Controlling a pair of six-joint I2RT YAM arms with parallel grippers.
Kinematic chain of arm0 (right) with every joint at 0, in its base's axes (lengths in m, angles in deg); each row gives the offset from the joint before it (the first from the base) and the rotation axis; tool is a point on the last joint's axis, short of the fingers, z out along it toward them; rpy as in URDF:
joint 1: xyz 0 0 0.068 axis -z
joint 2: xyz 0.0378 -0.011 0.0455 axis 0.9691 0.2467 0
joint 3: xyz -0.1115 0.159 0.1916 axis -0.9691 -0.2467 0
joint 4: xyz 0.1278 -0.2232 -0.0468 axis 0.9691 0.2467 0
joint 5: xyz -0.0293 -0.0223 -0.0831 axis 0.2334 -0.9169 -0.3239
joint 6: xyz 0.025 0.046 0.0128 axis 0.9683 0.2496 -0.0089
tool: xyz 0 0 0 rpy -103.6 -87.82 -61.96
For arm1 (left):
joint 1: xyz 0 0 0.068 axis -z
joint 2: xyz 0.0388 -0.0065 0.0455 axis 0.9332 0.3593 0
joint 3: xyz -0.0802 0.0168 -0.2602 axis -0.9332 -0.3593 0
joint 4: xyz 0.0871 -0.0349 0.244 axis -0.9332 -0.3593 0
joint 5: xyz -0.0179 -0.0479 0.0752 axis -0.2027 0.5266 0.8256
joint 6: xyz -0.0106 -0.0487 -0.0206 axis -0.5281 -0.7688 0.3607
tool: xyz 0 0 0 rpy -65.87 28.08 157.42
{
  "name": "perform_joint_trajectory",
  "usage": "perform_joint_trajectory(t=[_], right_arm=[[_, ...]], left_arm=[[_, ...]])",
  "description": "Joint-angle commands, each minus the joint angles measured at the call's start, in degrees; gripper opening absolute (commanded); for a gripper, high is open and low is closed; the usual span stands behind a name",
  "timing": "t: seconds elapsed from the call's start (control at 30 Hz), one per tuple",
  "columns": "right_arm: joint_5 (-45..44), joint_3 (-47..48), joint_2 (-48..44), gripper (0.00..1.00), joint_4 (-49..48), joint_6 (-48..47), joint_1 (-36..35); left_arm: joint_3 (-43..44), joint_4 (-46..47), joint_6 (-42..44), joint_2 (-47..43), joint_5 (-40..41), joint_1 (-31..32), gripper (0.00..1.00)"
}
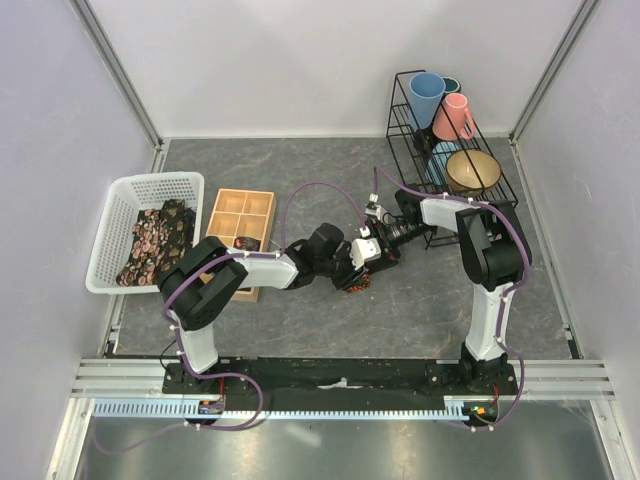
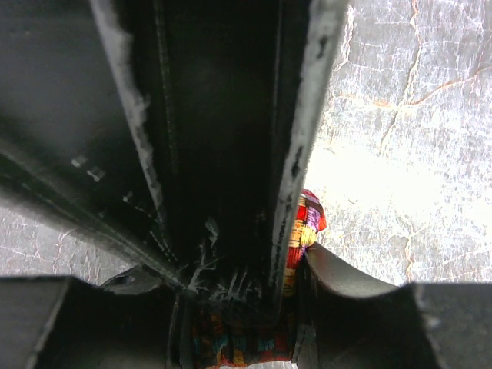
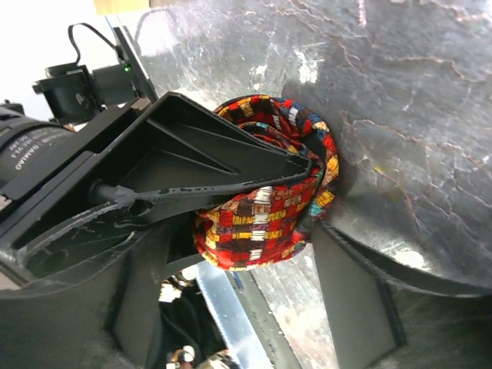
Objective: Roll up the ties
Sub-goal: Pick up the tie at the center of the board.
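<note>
Grey stone-patterned matting (image 1: 300, 180) covered the table between white walls. Two arms met at the centre of the overhead view.

One rolled tie (image 3: 269, 207), checked in red, yellow and dark squares, lay on the mat there. The left gripper (image 1: 350, 272) was clenched on it, with one black finger running across and into the coil. The right gripper (image 3: 246, 246) straddled the same roll with its fingers spread wide. Whether they pressed the cloth I could not tell, though the left gripper's body blocked only the left part of the right wrist view. The left wrist view was filled by black finger, with only slivers of the roll showing.

At middle left stood one white basket (image 1: 110, 215) holding a heap of loose ties (image 1: 155, 240). They were dark with floral print and too tangled to count. Just right of it lay one wooden tray (image 1: 240, 205) with compartments, its near end covered by the left arm. A dark patterned bundle (image 1: 244, 242) sat in one cell.

At upper right, one black wire rack (image 1: 400, 120) carried four cups, two blue (image 1: 425, 95), one pink (image 1: 455, 115) and one dark green (image 1: 452, 85). It also held one tan bowl (image 1: 472, 170).
</note>
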Motion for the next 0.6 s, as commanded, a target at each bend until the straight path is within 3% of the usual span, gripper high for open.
perform_joint_trajectory(t=[0.0, 0.03, 0.13, 0.17, 0.23, 0.4, 0.57], right_arm=[[3.25, -0.19, 0.64, 0.67, -0.92, -1.12, 1.51], [2.81, -0.10, 0.82, 0.60, -0.92, -1.12, 1.51], [-0.26, 0.08, 1.26, 0.60, -1.18, -1.21, 1.33], [-1.48, 0.17, 1.18, 0.63, -1.44, -1.21, 1.25], [-5.79, 0.08, 1.35, 0.78, -2.15, -0.77, 1.33], [-8.36, -0.01, 3.19, 0.81, -2.24, -0.07, 1.33], [-4.58, -0.18, 5.04, 0.63, -2.50, 0.11, 1.24]], left_arm=[[-2.27, -10.70, -0.78, 4.72, 1.37, 0.55, 0.02], [-2.27, -10.70, -0.78, 4.72, 1.37, 0.55, 0.02], [-2.09, -10.79, -0.87, 4.72, 1.37, 0.55, 0.02], [-2.09, -10.79, -0.87, 4.72, 1.37, 0.55, 0.02], [-1.92, -10.96, -1.13, 4.63, 1.29, 0.55, 0.02], [-1.56, -11.31, -0.96, 4.72, 1.20, 0.55, 0.02], [-1.30, -11.58, -0.78, 4.99, 1.02, 0.55, 0.02]])
